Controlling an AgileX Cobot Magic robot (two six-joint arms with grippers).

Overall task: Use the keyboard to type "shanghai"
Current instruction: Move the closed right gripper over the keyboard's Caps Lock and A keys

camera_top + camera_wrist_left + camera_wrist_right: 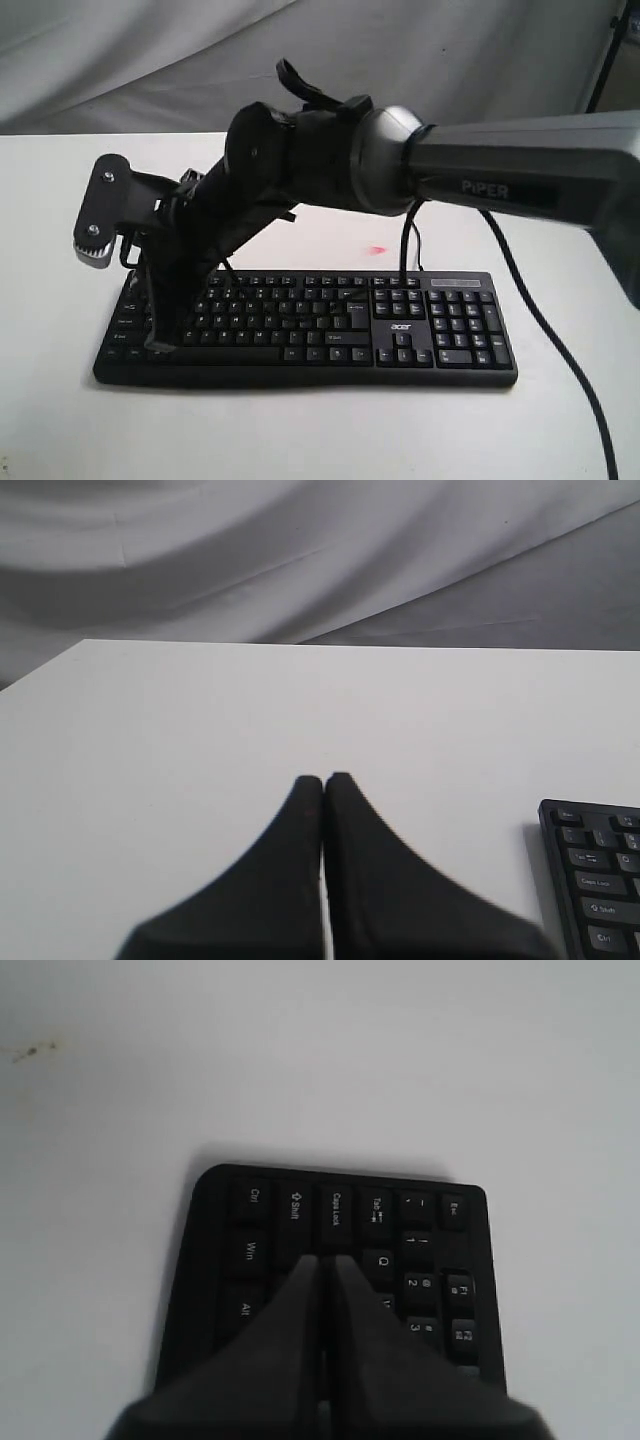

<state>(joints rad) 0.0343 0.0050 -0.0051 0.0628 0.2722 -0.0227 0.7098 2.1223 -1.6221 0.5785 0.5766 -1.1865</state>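
The black keyboard (pixel 450 325) with white legends lies across the white table (pixel 320 430). My right arm reaches over it from the right, and my right gripper (pixel 163 343) points down at the keyboard's left end. In the right wrist view the right gripper (pixel 325 1258) is shut and empty. Its tips sit on the letter row right beside the Caps Lock key (pixel 336 1210), hiding the key under them. My left gripper (pixel 324 778) is shut and empty above bare table. The keyboard's left end (pixel 600 880) shows off to its side.
A thin black cable (pixel 560 350) runs from the back of the keyboard toward the back of the table. A small pink mark (pixel 376 250) is on the table behind the keyboard. Grey cloth (pixel 150 60) hangs behind the table.
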